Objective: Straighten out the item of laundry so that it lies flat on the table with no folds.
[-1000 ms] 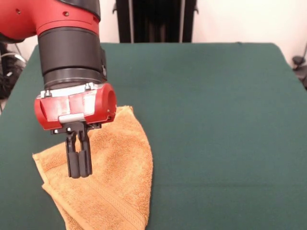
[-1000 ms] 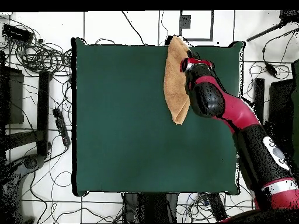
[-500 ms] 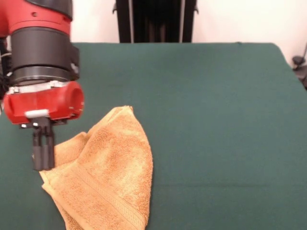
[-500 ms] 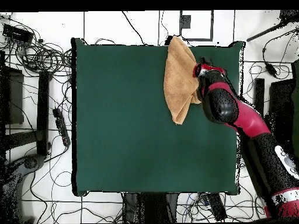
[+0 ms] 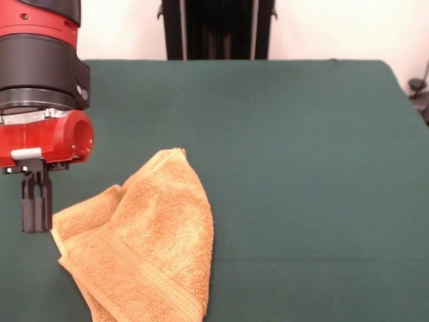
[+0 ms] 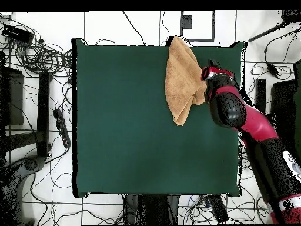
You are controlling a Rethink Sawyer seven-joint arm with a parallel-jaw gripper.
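Observation:
The orange-yellow towel (image 5: 151, 248) lies folded over itself on the dark green table (image 5: 301, 168), at the front left in the front view, and its lower part runs off the picture's bottom. A woven band crosses its lower part. In the overhead view the towel (image 6: 179, 76) lies at the table's (image 6: 129, 118) top right, with one end reaching the table's edge. My gripper (image 5: 37, 218) hangs just left of the towel's left corner, well above the table, with its fingers pressed together and nothing between them. In the overhead view the gripper (image 6: 209, 73) is beside the towel's right edge.
The red and black arm (image 6: 247, 118) reaches over the table's right side in the overhead view. Cables (image 6: 35, 53) and stands lie on the floor around the table. A dark stand (image 5: 214, 30) is behind the table's far edge.
My gripper has moved left in the front view, from over the towel to beside its left corner. The towel's upper layer now shows as a fold near that corner.

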